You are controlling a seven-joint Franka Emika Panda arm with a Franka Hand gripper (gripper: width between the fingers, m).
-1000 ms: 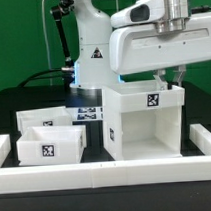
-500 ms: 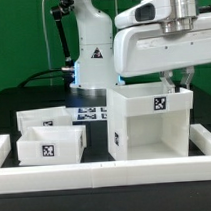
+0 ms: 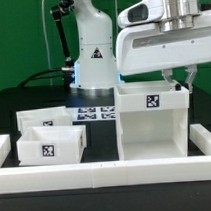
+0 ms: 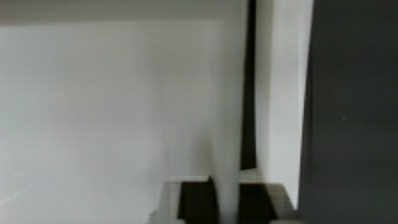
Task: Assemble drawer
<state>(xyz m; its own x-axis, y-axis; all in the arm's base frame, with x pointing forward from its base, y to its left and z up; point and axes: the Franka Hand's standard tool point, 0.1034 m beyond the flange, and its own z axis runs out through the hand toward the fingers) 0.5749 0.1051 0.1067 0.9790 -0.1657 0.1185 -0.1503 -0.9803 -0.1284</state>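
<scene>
The large white drawer box (image 3: 152, 131) stands upright at the exterior view's right, its open front facing the camera and a marker tag on its top band. My gripper (image 3: 175, 84) comes down from above and is shut on the top edge of the box's right side wall. In the wrist view the two dark fingers (image 4: 199, 202) pinch a thin white wall edge (image 4: 246, 110). Two small white drawer trays (image 3: 50, 142) sit one in front of the other at the left, apart from the box.
The marker board (image 3: 92, 114) lies behind, between the trays and the box. A low white wall (image 3: 107, 174) runs along the front, with side pieces at the left (image 3: 2, 147) and right (image 3: 205, 140). The robot base (image 3: 91, 54) stands at the back.
The gripper has carried the drawer box toward the exterior view's right and turned it so its open front faces the camera squarely. The trays have not moved.
</scene>
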